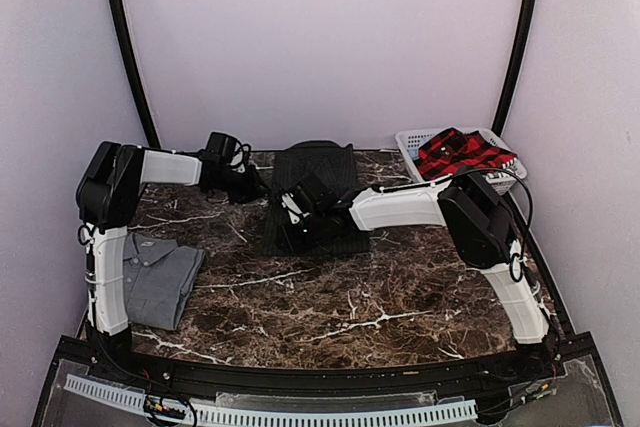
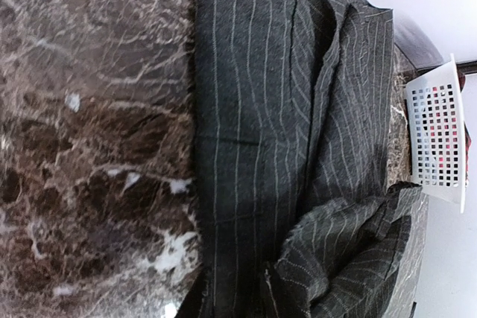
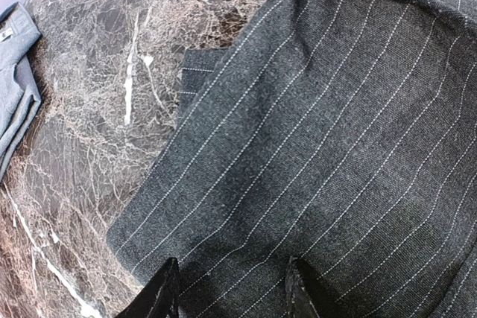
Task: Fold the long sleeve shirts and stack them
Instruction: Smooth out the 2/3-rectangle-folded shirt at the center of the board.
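Over the pinstriped shirt (image 3: 335, 147), my right pincer (image 3: 231, 267) gapes open; a shallow pinch could drag its fold loose.

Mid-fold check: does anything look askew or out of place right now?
The black pinstripe shirt is not lying flat: one end is bunched in loose folds, and a hemmed corner pokes out past its folded edge. The grey shirt looks neatly folded; the plaid shirt sits heaped in the basket.

We see a glossy, veined marble worktop (image 1: 400, 287), a matt pinstripe shirt (image 3: 335, 147) — coarse woven cloth — and a white plastic basket (image 2: 436, 135).
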Controlling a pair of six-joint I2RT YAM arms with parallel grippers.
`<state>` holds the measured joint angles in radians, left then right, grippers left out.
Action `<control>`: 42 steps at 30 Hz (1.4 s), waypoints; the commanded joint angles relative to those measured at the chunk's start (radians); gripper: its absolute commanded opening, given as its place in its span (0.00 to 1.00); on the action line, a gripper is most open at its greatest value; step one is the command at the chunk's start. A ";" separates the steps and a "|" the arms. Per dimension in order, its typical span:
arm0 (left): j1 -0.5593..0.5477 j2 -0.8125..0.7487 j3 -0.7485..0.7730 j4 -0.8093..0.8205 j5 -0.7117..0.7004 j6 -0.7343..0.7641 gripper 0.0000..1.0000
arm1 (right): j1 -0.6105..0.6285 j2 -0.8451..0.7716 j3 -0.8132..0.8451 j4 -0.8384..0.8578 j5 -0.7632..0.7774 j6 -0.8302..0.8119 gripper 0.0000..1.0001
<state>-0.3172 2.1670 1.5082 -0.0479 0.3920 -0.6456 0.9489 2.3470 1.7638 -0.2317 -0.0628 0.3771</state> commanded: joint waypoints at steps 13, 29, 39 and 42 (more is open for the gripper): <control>-0.005 -0.286 -0.345 0.076 0.065 0.035 0.29 | 0.014 0.059 -0.021 -0.071 -0.026 0.015 0.46; -0.036 -0.083 -0.197 0.131 0.192 0.013 0.19 | 0.014 0.075 -0.011 -0.085 -0.031 0.013 0.45; -0.013 0.013 -0.052 0.136 0.162 -0.009 0.18 | 0.016 0.084 -0.028 -0.095 -0.031 0.008 0.45; 0.002 0.052 0.022 0.118 0.163 -0.004 0.18 | 0.016 0.086 -0.033 -0.098 -0.033 0.006 0.45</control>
<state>-0.3382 2.1876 1.4464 0.0658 0.5579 -0.6483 0.9489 2.3543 1.7714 -0.2279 -0.0708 0.3775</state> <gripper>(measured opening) 0.178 0.450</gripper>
